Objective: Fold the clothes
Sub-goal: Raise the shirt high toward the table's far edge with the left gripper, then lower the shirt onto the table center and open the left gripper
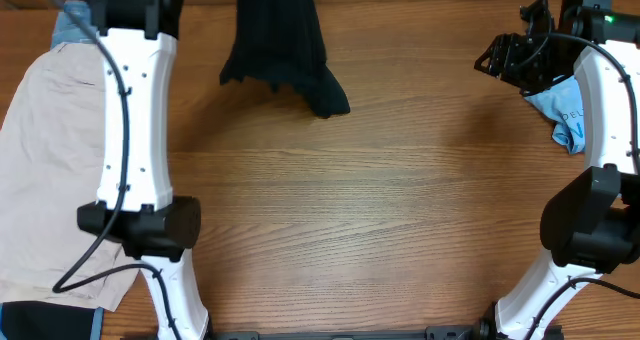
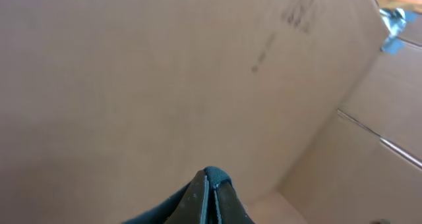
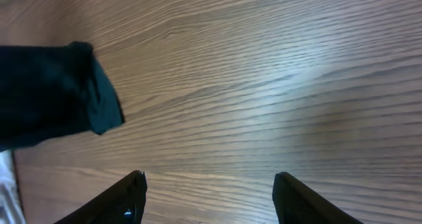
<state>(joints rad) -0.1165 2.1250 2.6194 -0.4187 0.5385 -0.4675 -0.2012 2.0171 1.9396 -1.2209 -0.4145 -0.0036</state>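
A black T-shirt [image 1: 277,42] hangs down from the far edge of the overhead view, its lower end bunched on the wooden table [image 1: 350,210]. It also shows at the left of the right wrist view as the black T-shirt [image 3: 49,95]. In the left wrist view my left gripper [image 2: 210,179] is shut, with a fold of dark cloth [image 2: 221,178] pinched at its tips. The left gripper itself is out of the overhead view. My right gripper [image 1: 500,58] [image 3: 208,179] stands open above bare wood, right of the T-shirt, with nothing between its fingers.
Beige shorts [image 1: 45,170] lie spread at the left under the left arm, with blue denim [image 1: 72,20] behind them. A light-blue printed tee [image 1: 565,115] lies at the right by the right arm. A cardboard box wall [image 2: 165,72] fills the left wrist view.
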